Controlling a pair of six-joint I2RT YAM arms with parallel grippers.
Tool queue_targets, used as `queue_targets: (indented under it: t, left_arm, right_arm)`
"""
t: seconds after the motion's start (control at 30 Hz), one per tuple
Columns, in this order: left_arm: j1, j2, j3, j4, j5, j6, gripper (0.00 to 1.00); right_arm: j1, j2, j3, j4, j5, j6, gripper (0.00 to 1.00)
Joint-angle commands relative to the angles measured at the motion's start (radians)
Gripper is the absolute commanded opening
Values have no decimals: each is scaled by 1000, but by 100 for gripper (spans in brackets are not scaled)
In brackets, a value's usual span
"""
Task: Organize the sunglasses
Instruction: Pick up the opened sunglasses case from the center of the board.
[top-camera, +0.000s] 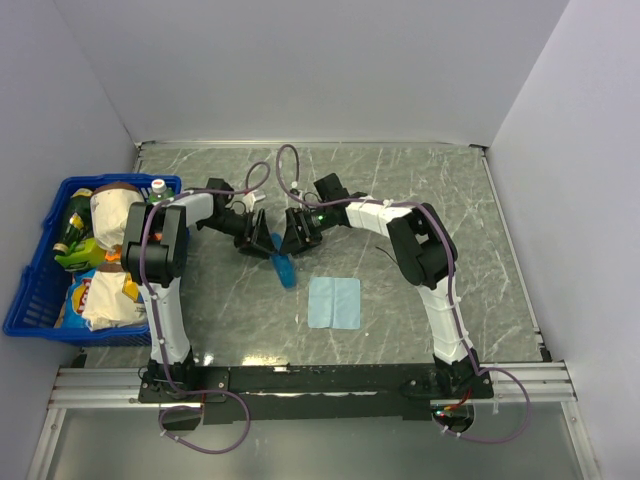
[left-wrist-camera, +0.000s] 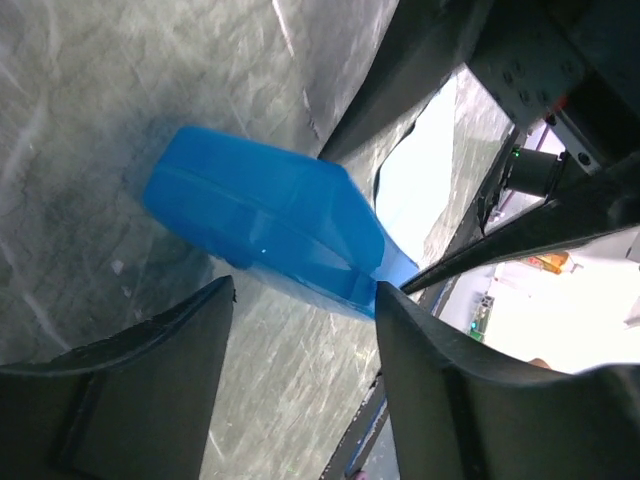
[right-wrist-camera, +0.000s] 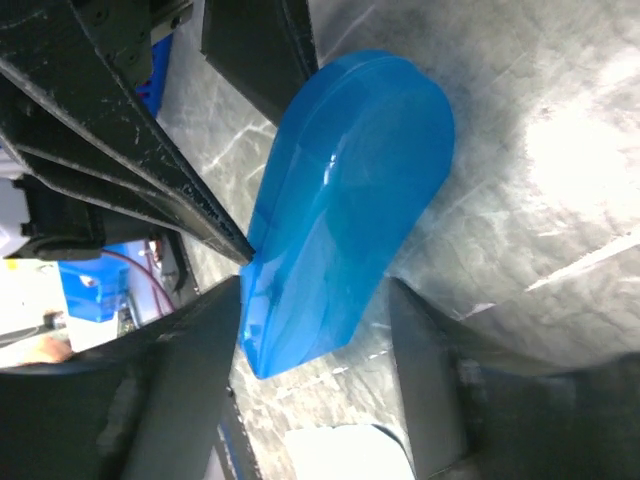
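Note:
A blue translucent case (top-camera: 283, 262) lies shut on the grey table, between my two grippers. The sunglasses are not visible in any view. In the left wrist view the case (left-wrist-camera: 265, 215) lies just past the tips of my left gripper (left-wrist-camera: 305, 290). Its jaws stand apart over bare table, and one fingertip (left-wrist-camera: 385, 300) touches the case's near corner. In the right wrist view the narrow end of the case (right-wrist-camera: 345, 200) reaches between the fingers of my right gripper (right-wrist-camera: 315, 290). That gripper is open, with one finger against the case and a gap on the other side.
A light-blue square cloth (top-camera: 334, 302) lies flat on the table, in front of the case. A blue basket (top-camera: 30, 300) holding bottles and snack bags stands at the left edge. White walls close in the table at the back and sides.

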Motion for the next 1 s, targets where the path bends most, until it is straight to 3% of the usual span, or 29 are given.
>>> queue_targets:
  t: [0.0, 0.13, 0.7, 0.87, 0.97]
  left_arm:
    - [27, -53, -11, 16, 58, 7, 65]
    - [70, -81, -10, 21, 89, 5, 67]
    - [97, -81, -33, 65, 92, -27, 73]
    - [98, -59, -25, 62, 98, -27, 74]
    - [97, -53, -22, 56, 100, -24, 74]
  right_arm:
    - [10, -110, 32, -42, 58, -85, 82]
    - [27, -144, 29, -94, 183, -126, 89]
    - [134, -111, -14, -119, 404, -133, 91]
    - [162, -109, -6, -148, 492, -153, 81]
    - [165, -115, -14, -147, 535, -150, 69]
